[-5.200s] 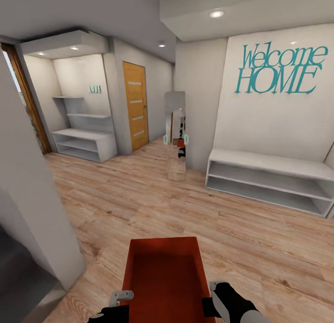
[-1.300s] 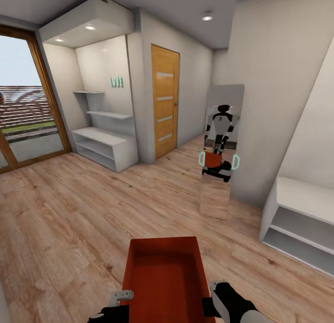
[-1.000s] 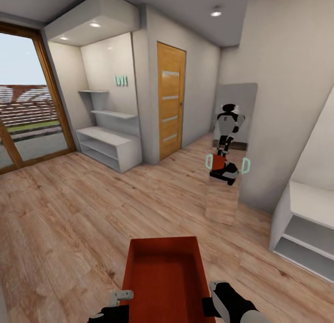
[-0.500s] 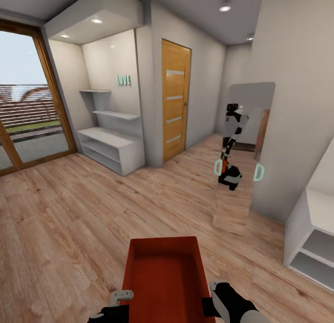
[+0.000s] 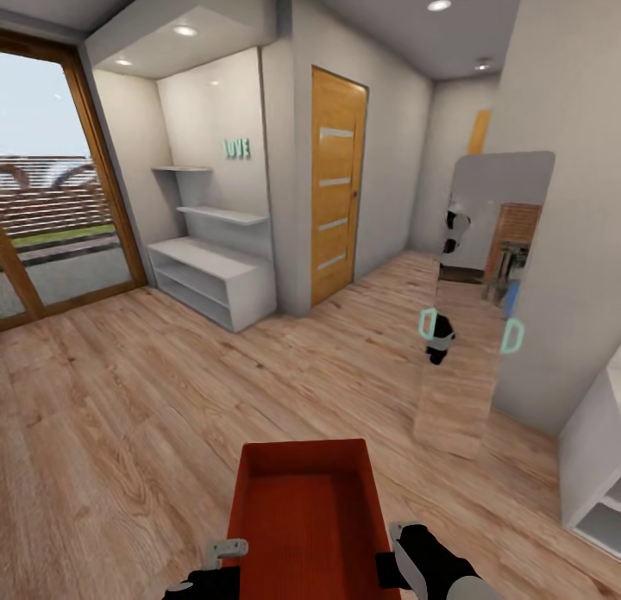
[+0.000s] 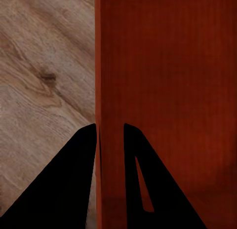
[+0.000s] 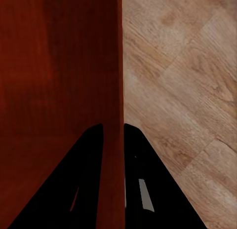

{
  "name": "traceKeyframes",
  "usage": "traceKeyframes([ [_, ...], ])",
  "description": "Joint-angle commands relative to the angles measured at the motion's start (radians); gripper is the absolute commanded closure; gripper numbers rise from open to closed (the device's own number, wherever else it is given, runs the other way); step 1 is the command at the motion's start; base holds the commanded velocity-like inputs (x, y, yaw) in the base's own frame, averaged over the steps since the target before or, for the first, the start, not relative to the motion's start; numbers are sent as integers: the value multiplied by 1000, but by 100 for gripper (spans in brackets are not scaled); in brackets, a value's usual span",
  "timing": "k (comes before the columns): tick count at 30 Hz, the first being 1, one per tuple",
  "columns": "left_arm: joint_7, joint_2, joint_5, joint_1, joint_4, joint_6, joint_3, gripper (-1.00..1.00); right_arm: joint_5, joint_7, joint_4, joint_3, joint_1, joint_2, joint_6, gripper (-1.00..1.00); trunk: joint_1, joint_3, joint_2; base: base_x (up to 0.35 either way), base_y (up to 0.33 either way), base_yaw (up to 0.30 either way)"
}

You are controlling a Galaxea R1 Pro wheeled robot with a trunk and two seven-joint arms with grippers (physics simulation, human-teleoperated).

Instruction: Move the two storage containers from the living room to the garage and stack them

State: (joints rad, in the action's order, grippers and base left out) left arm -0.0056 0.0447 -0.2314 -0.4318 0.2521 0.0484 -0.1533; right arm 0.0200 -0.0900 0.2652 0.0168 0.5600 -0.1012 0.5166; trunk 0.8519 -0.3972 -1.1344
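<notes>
Storage container: one orange-red plastic storage container (image 5: pixel 306 518), rectangular and topless, with upright walls and a finely ribbed bottom, is carried low at the near centre of the head view, above the wood floor.
Left gripper: the left gripper (image 6: pixel 109 133) has its two dark fingers clamped on the bin's left wall, one finger inside and one outside; the wall's thin edge runs between them.
Right gripper: the right gripper (image 7: pixel 113 130) pinches the bin's right wall the same way, one finger on each face.
Floor: light wood-plank floor (image 5: pixel 172 384), grained and knotted, spreads across the room.
Left side: a tall glass door with a brown wooden frame (image 5: pixel 99 165) shows sky and a slatted fence outside.
Far left alcove: a white shelving unit (image 5: pixel 211 277), with a low bench-like base and two floating shelves above, stands under teal letters (image 5: pixel 236 148) on the wall.
Far centre: a narrow orange wooden door (image 5: pixel 336 195) with pale glass strips stands shut in a pale grey wall.
Right: a tall frameless mirror (image 5: pixel 483 298) with rounded top corners leans against the right wall; it reflects part of the robot and a brick surface.
Near right: the corner of a white open shelf unit (image 5: pixel 595 462) juts in at the edge.
Ceiling: round recessed lights (image 5: pixel 439 4) glow overhead.
</notes>
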Motion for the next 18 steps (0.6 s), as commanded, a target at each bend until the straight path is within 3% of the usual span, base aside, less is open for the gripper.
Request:
traceKeyframes([
  [1, 4, -2, -16, -1, 6, -33, -22, 100, -22, -4, -1, -18, 0, 23, 29, 100, 1, -1, -1, 321, 118, 17],
  [18, 4, -2, -16, -1, 6, -33, -23, 100, -22, -4, -1, -18, 0, 23, 29, 100, 1, -1, -1, 321, 118, 2],
])
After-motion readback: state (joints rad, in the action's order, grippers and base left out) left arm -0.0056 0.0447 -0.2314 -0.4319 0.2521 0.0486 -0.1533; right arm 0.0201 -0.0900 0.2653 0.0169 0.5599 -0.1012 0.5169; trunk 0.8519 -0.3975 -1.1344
